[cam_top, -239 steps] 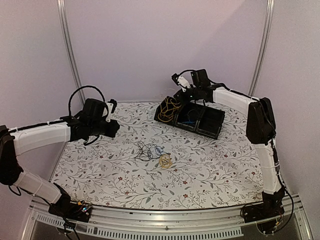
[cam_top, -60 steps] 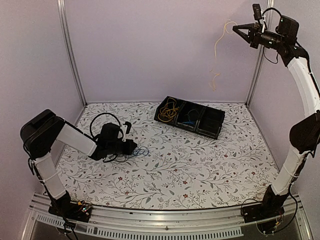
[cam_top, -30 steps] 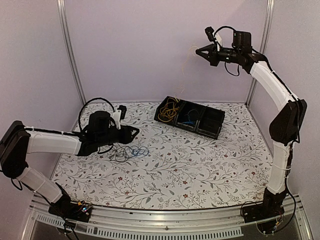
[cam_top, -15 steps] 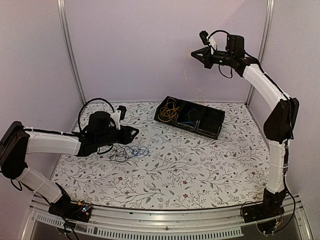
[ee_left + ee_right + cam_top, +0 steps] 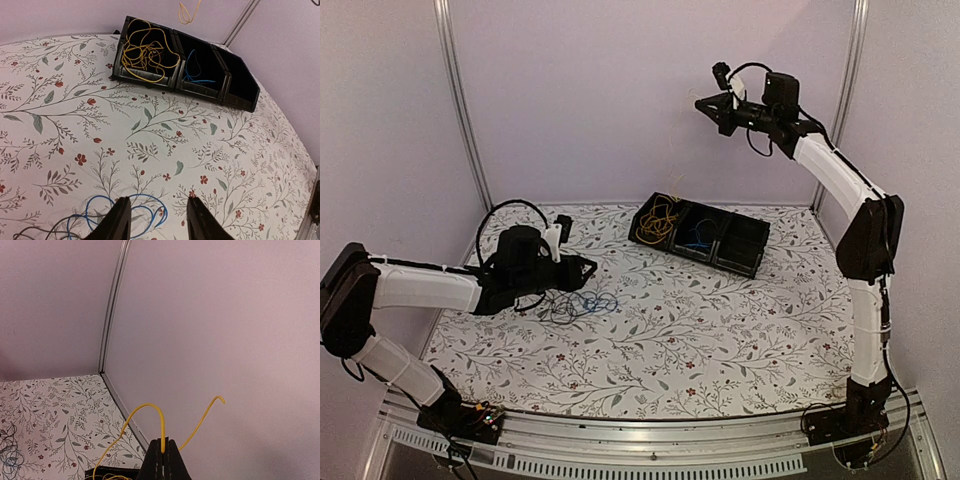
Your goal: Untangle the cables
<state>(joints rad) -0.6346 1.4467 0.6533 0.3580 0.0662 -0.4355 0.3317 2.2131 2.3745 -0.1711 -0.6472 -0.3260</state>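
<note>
My right gripper [image 5: 703, 103] is raised high near the back wall, above the black tray [image 5: 751, 247]. It is shut on a yellow cable [image 5: 150, 407], which hangs down towards the tray's left compartment. That compartment holds a pile of yellow cables [image 5: 660, 217]. A blue cable [image 5: 697, 241] lies in the middle compartment. A tangle of blue and black cables [image 5: 576, 303] rests on the table at the left. My left gripper [image 5: 586, 267] hovers open just over it, and a blue loop [image 5: 150, 206] shows between its fingers [image 5: 119, 222], ungripped.
The table wears a floral cloth [image 5: 720, 320]. Lilac walls and metal corner posts [image 5: 460, 110] close in the back and sides. The tray's right compartment [image 5: 243, 82] is bare. Thick black robot leads loop off the left wrist [image 5: 510, 210].
My right gripper has risen much higher with the yellow cable, its loose end now hanging over the tray. The left arm has moved over the cable tangle.
</note>
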